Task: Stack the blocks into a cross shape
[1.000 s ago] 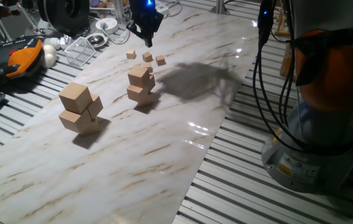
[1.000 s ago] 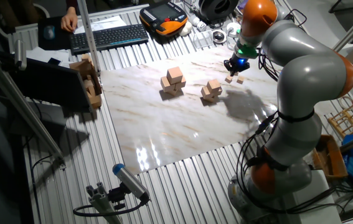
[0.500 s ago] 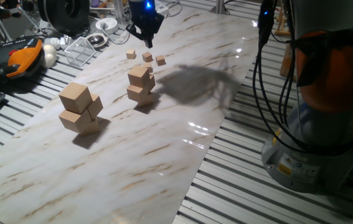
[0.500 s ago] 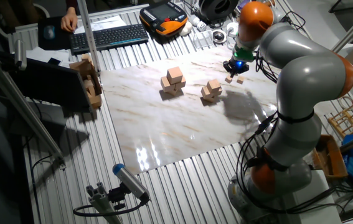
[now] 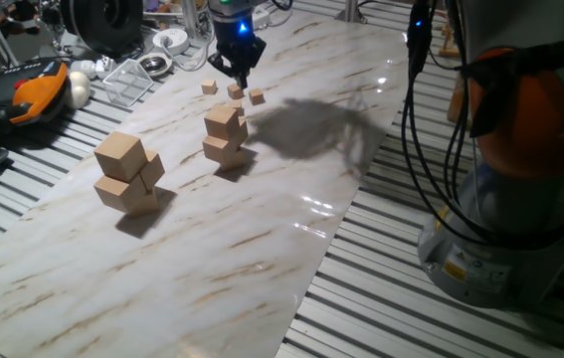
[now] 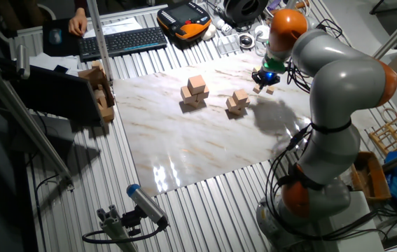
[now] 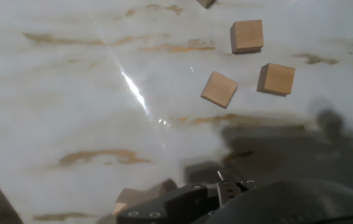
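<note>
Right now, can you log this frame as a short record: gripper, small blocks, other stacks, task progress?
gripper: gripper hangs low over the small blocks at the far end of the marble board; shut
small blocks: four in the hand view, all flat on the board, apart from one another
medium stack: medium cubes piled near the board's middle
large stack: large cubes piled nearer the camera
task progress: no small block stacked on another yet

Two fixed views face the marble board point(image 5: 262, 229) from different angles; hand view looks straight down close
</note>
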Action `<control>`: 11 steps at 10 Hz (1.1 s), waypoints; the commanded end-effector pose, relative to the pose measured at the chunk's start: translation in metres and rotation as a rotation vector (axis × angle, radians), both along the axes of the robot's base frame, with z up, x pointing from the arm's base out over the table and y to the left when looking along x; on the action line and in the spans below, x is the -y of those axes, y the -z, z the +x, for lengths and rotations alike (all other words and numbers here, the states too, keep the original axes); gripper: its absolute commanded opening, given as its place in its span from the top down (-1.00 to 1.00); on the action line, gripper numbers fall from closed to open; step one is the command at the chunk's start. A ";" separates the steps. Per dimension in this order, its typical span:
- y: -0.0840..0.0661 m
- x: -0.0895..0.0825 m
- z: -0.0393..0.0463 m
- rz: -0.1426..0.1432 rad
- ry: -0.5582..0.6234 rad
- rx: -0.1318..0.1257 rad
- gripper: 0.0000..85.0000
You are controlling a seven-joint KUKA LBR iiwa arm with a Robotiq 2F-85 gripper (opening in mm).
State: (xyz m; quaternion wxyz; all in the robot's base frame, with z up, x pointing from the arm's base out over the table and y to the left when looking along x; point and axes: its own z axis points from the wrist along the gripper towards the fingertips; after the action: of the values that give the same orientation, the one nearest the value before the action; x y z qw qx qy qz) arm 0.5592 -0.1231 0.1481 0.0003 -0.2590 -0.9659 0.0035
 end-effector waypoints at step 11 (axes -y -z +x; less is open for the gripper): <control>0.013 0.032 0.0235 0.027 0.083 -0.019 1.00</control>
State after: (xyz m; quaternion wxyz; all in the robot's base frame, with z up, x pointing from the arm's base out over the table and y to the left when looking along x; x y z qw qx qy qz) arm 0.5827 -0.1550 0.1350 0.0157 -0.3003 -0.9537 -0.0061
